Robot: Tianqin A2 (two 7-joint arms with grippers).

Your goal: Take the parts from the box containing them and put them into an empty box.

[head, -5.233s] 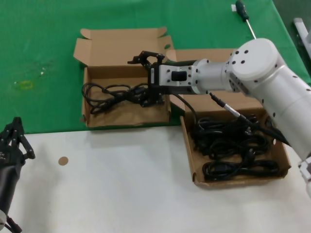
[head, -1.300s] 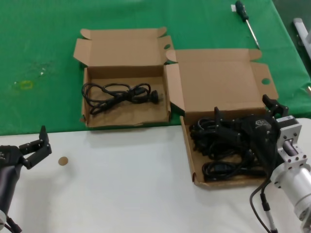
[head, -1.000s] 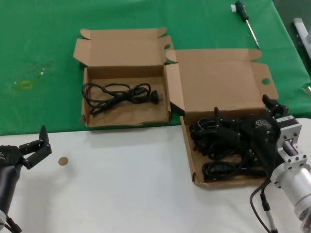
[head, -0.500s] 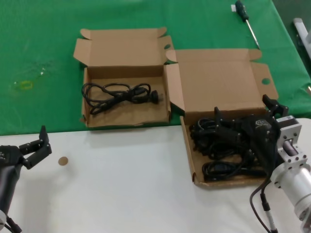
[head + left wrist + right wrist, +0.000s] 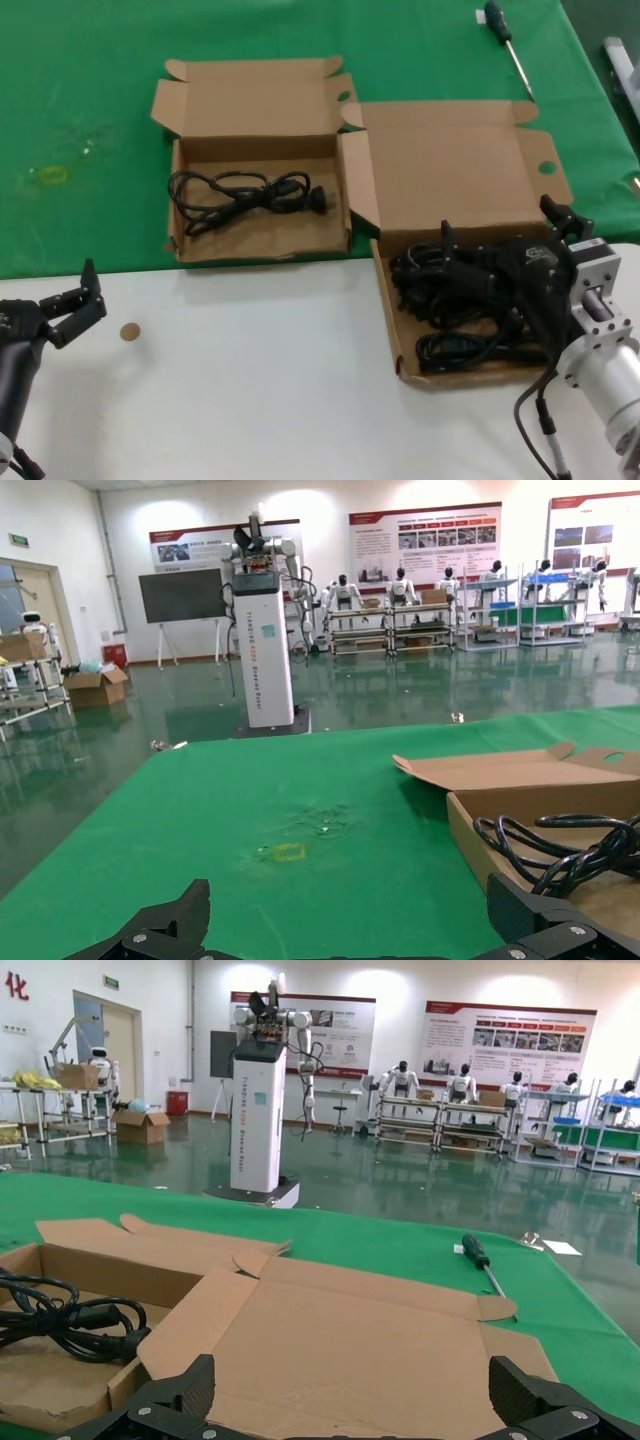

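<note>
**Right gripper open above the cables**

From the head view I see my right gripper (image 5: 470, 262) held above the larger brown cardboard box with the tall lid (image 5: 398, 330), fingers spread over the heap of black coiled power cables (image 5: 470, 345). The smaller brown cardboard box with the ragged front rim (image 5: 178, 245) sits just beside it on the green cloth (image 5: 80, 120), with one black cable bundle (image 5: 245, 195) lying inside. My left gripper (image 5: 72, 300) waits over the white table (image 5: 250, 380), fingers apart.

On the left wrist view, its open fingertips (image 5: 170, 925) frame the green cloth, with the smaller box (image 5: 480, 830) off to the right.

On the right wrist view, the spread fingertips (image 5: 175, 1390) frame the raised lid (image 5: 340, 1350).
</note>
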